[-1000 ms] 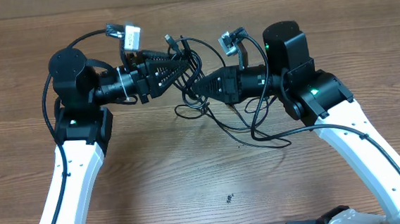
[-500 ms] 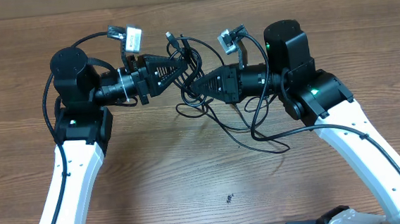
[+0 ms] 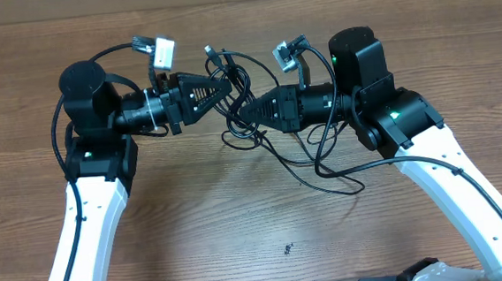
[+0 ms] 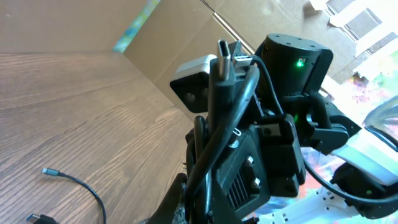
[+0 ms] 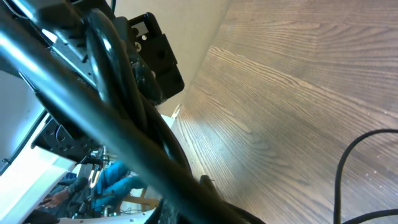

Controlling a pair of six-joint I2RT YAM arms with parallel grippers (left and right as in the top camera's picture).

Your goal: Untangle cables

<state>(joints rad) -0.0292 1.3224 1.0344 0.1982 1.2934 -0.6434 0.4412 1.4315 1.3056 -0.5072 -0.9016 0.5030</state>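
The cables (image 3: 245,77) are thin black cords bunched in a tangle at the table's middle, with loose loops (image 3: 327,157) trailing to the right. My left gripper (image 3: 223,87) points right and is shut on a cord whose plug end (image 4: 224,55) sticks up in the left wrist view. My right gripper (image 3: 242,113) points left, just below and right of the left one, and is shut on cords (image 5: 134,134) that cross its view blurred. The two gripper tips are close together inside the tangle.
A wooden table (image 3: 240,230) carries everything. A separate cord with a silver tip (image 4: 51,172) lies on the wood in the left wrist view. A cardboard wall (image 4: 74,25) stands behind the table. The right arm's body (image 4: 292,68) is right in front of the left gripper.
My left gripper has drawn back a little to the left with its cord. The right gripper has stayed almost still. The tangle between them has stretched a bit.
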